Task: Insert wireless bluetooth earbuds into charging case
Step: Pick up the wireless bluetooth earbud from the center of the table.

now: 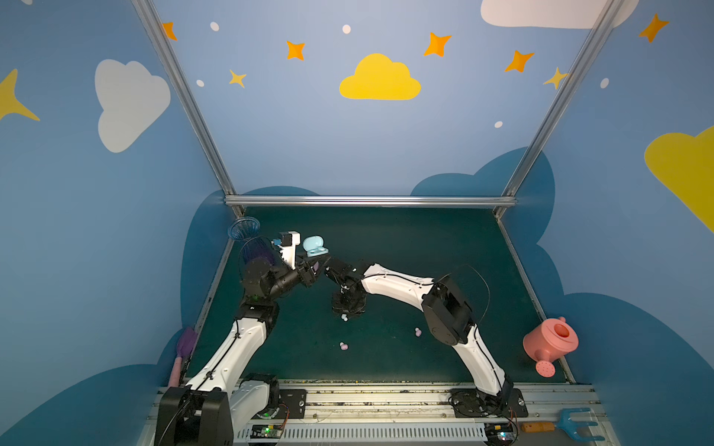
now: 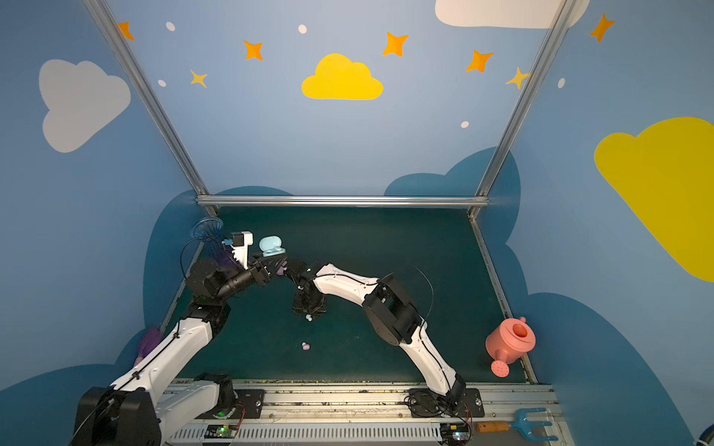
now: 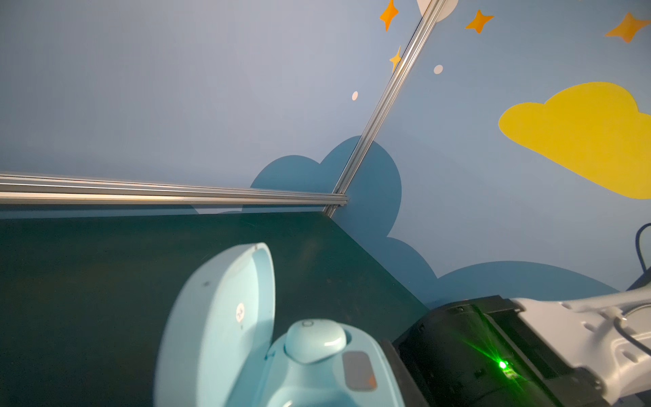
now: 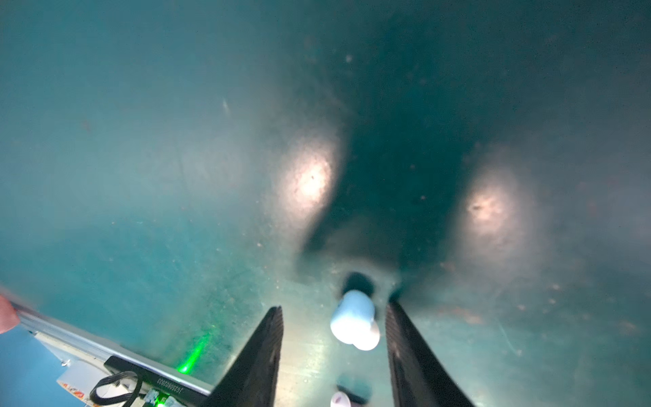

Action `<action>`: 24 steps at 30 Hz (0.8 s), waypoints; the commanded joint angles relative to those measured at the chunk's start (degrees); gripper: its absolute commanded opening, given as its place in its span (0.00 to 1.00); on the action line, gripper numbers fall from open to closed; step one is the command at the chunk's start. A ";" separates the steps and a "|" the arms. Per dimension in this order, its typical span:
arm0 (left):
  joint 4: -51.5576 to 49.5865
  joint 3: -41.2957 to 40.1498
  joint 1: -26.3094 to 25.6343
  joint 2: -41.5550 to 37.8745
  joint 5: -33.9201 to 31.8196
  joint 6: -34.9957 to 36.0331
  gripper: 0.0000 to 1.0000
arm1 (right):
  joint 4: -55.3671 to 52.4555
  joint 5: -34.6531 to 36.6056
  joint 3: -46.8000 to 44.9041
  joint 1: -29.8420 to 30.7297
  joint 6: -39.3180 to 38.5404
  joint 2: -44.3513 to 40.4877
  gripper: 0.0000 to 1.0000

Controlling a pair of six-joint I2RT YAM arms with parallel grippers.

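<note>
Right gripper [image 4: 334, 307] is pointing straight down at the green mat [image 1: 425, 251], its black jaws standing apart on either side of a pale blue earbud [image 4: 354, 319] lying there unpinched, while its arm is bending high at the elbow behind it. Left gripper [image 1: 313, 264] is reaching sideways and clamping the pale blue charging case [image 3: 218, 317] near the mat's far left corner, lid open, a seated earbud [image 3: 313, 340] sitting in one socket. Inside the lid a round sticker [image 3: 240, 313] is showing a mark too small to read, and pink earbuds [image 1: 343, 346] are lying loose nearer the front.
</note>
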 commanded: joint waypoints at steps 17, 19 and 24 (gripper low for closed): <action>2.60 1.19 0.27 -0.94 -0.03 -0.83 0.18 | -8.60 6.02 6.16 0.76 -0.49 6.47 0.31; 2.53 1.09 0.27 -0.95 -0.05 -0.89 0.18 | -8.60 5.93 6.08 0.74 -0.41 6.87 0.27; 2.59 1.10 0.27 -0.94 -0.03 -0.83 0.18 | -8.60 5.83 5.97 0.56 -0.31 7.32 0.19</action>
